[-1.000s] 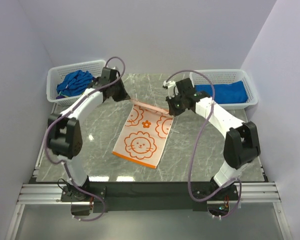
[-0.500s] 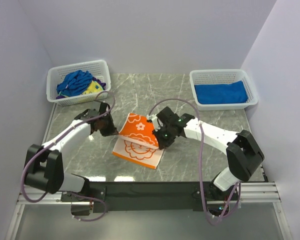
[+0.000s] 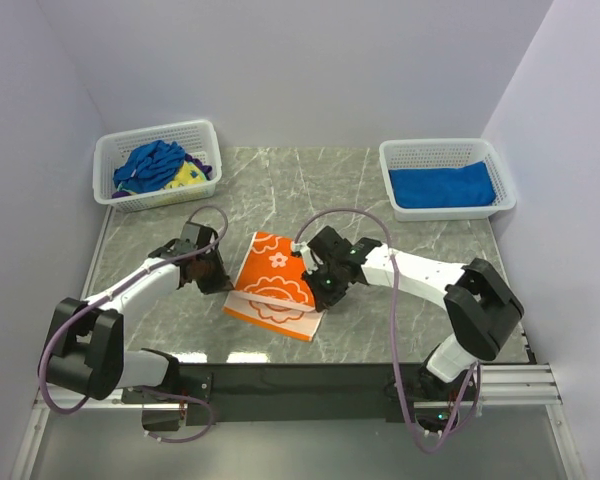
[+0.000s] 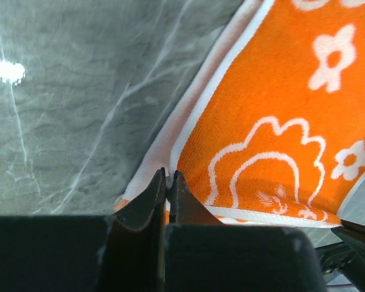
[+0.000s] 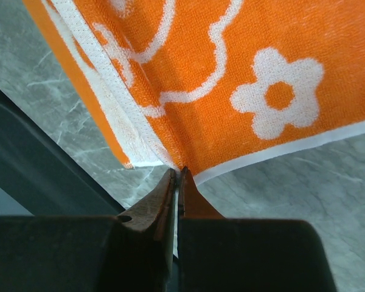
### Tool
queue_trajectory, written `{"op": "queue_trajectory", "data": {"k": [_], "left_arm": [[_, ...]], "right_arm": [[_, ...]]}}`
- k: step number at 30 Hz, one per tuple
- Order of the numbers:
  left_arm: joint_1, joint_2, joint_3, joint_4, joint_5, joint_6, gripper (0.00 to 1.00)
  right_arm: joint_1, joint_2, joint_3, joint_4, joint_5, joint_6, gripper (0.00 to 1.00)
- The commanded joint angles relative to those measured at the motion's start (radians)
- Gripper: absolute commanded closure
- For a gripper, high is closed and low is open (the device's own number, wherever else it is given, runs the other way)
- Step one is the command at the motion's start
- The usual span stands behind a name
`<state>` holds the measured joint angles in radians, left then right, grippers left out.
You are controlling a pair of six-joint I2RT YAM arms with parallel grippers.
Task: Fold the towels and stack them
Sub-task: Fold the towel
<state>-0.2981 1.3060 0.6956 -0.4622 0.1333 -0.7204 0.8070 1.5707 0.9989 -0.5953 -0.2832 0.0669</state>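
The orange towel (image 3: 276,272) with white flower outlines lies mid-table, its far half folded forward over the near half. My left gripper (image 3: 221,281) is shut on the towel's white-bordered left corner (image 4: 170,159), low over the marble. On the right side, my right gripper (image 3: 319,294) is shut on the other corner of the towel (image 5: 184,159). A plain blue towel (image 3: 442,186) lies flat in the right basket. A crumpled blue towel (image 3: 150,163) and a yellow towel (image 3: 186,177) sit in the left basket.
Two white mesh baskets stand at the back, the left basket (image 3: 111,149) and the right basket (image 3: 441,144). The grey marble table (image 3: 400,320) ends at a black front rail (image 3: 300,378). Purple cables loop over both arms.
Both grippers have carried the towel's far edge from the back of the table toward the near edge and down, laying its orange side over the pale lion-printed side.
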Motion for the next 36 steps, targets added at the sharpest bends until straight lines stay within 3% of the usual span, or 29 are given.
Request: {"op": "queue_trajectory", "data": {"k": [1, 13, 21, 25, 36], "left_arm": [[0.002, -0.010, -0.033, 0.051, -0.026, -0.008, 1.00], [-0.013, 0.058, -0.057, 0.120, -0.037, -0.045, 1.00], [-0.013, 0.163, 0.016, 0.168, -0.061, -0.067, 1.00], [-0.013, 0.197, 0.080, 0.175, -0.055, -0.059, 1.00], [-0.013, 0.065, 0.202, 0.011, -0.074, -0.007, 1.00]], "right_arm": [[0.012, 0.041, -0.025, 0.017, -0.025, 0.025, 1.00], [0.012, 0.158, -0.046, 0.089, -0.002, 0.051, 1.00], [-0.089, 0.181, -0.020, 0.085, 0.073, 0.034, 1.00], [-0.111, 0.154, 0.010, 0.051, 0.099, 0.011, 1.00], [-0.080, -0.023, 0.044, -0.046, 0.114, 0.028, 1.00]]}}
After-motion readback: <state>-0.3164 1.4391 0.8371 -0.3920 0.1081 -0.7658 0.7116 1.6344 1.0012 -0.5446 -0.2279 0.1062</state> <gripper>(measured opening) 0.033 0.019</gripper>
